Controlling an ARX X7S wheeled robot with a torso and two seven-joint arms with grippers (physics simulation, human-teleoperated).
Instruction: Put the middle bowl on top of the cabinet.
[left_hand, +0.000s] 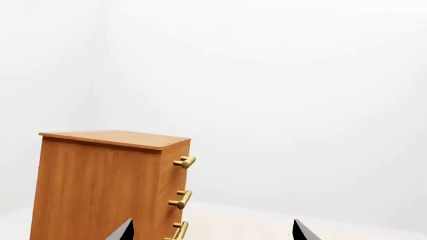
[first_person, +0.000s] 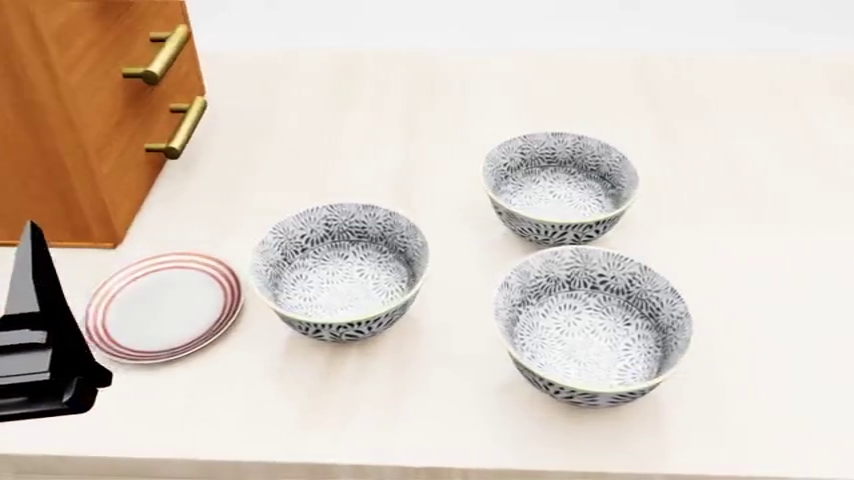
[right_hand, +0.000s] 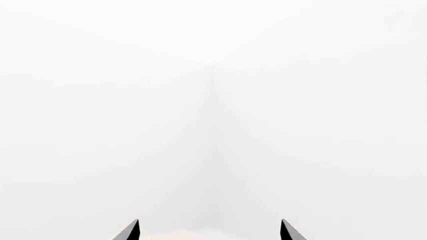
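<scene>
Head view: left gripper (first_person: 34, 330) low at the table edge, fingers apart, empty. Middle bowl (first_person: 342, 270) sits just right of the plate (first_person: 163, 306), almost touching; cabinet (first_person: 80, 110) ahead. Approach fm above, pinch near rim, lift straight. Right gripper (right_hand: 210, 232) spread, empty.

— What have I got on my head camera besides the job itself?
— A flat white plate (first_person: 163, 307) with red rings, lying on the pale wood table (first_person: 400, 420) towards the left front. A patterned bowl (first_person: 594, 325) stands upright at the front right, well apart from the plate.
— And on my wrist cameras?
— I see mostly bare white walls (right_hand: 213, 100) meeting in a corner.
</scene>
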